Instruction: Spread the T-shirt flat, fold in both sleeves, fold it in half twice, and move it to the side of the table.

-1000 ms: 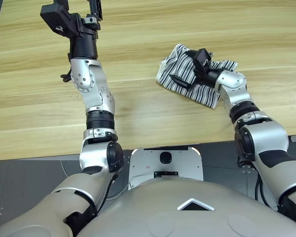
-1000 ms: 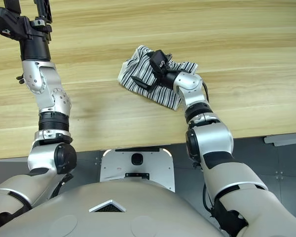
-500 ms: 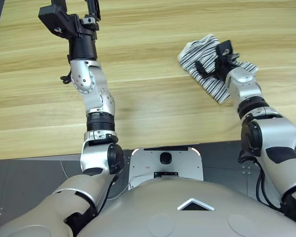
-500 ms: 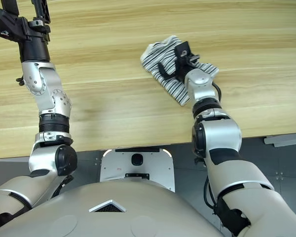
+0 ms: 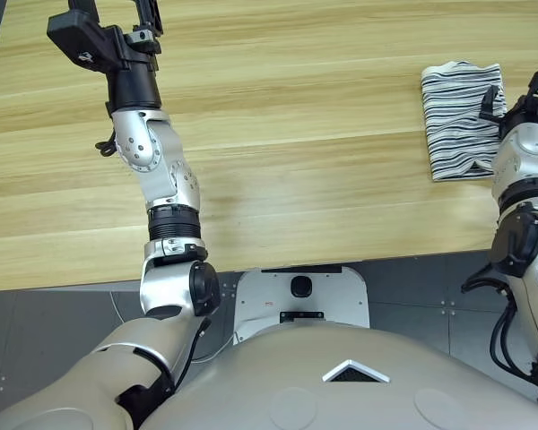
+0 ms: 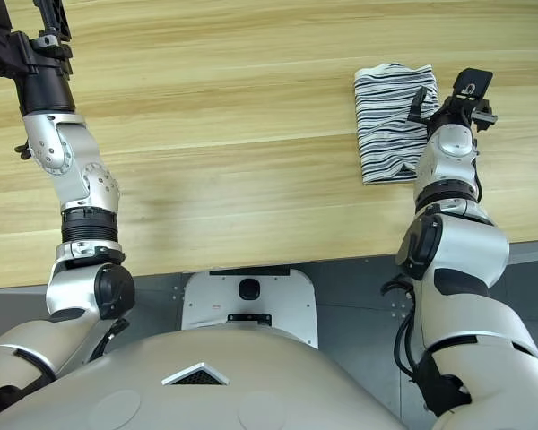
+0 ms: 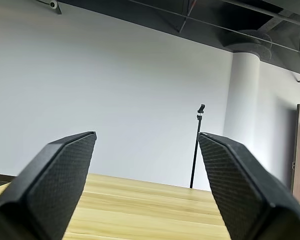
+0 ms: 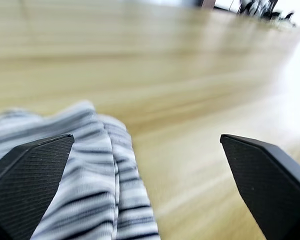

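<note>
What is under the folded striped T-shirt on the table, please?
The T-shirt lies flat on the wooden table, toward the robot's right. Anything directly beneath the cloth or between its folds is covered and cannot be seen.

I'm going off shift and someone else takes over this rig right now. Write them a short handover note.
Left gripper: open, raised over the far left of the light wooden table, holding nothing.
Right gripper: open, beside the black-and-white striped T-shirt, not gripping it.
T-shirt: a folded packet lying flat at the table's right side.
Done: the folding and the move aside, it seems.
Left: probably only drawing the right arm clear.
</note>
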You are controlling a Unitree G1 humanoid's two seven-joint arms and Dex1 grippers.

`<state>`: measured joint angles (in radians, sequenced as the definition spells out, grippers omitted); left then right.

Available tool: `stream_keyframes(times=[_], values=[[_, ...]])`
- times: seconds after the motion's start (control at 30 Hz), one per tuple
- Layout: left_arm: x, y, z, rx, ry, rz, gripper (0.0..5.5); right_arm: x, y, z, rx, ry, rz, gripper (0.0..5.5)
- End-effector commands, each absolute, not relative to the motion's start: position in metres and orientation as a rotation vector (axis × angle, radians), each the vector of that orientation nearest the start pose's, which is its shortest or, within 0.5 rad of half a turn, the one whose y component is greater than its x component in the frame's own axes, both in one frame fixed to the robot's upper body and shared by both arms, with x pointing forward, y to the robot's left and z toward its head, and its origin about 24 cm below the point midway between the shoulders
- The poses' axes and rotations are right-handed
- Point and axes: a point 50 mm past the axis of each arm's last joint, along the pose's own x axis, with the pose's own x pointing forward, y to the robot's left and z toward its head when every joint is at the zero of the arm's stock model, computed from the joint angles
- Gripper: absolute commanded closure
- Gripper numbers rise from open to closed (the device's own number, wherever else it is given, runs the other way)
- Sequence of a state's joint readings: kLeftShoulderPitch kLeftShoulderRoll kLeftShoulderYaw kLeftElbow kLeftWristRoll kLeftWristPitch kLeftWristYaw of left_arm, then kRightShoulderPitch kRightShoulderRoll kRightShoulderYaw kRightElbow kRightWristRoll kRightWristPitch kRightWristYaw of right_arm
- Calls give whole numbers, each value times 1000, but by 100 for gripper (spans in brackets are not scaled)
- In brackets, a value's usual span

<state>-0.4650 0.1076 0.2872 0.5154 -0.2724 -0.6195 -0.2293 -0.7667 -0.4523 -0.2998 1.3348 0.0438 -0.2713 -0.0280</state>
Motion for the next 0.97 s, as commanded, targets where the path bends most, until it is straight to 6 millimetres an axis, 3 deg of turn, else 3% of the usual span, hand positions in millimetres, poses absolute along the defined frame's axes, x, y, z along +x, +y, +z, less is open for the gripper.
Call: stream_keyframes(times=[0.03, 0.17, 0.27, 0.37, 0.47, 0.57, 0.77, 0.97], values=[[317, 211, 109, -118, -589, 61, 169, 356, -297, 92, -125, -80, -390, 1], [313, 216, 106, -105, -586, 79, 169, 353, -277, 120, -132, -405, -310, 1], [309, 221, 104, -90, -585, 86, 169, 339, -252, 129, -176, -607, -189, 1], [297, 231, 97, -26, -563, 87, 169, 311, -209, 110, -232, -699, 29, 1], [280, 241, 86, 121, -513, 73, 169, 283, -187, 65, -243, -574, 140, 1], [267, 257, 69, 149, -424, 105, 169, 266, -193, 30, -184, -417, 134, 1], [254, 277, 32, 93, -262, 204, 169, 253, -218, -7, -118, -219, 31, 1], [237, 276, -2, -25, -193, 218, 169, 251, -218, -10, -67, -225, 81, 1]])
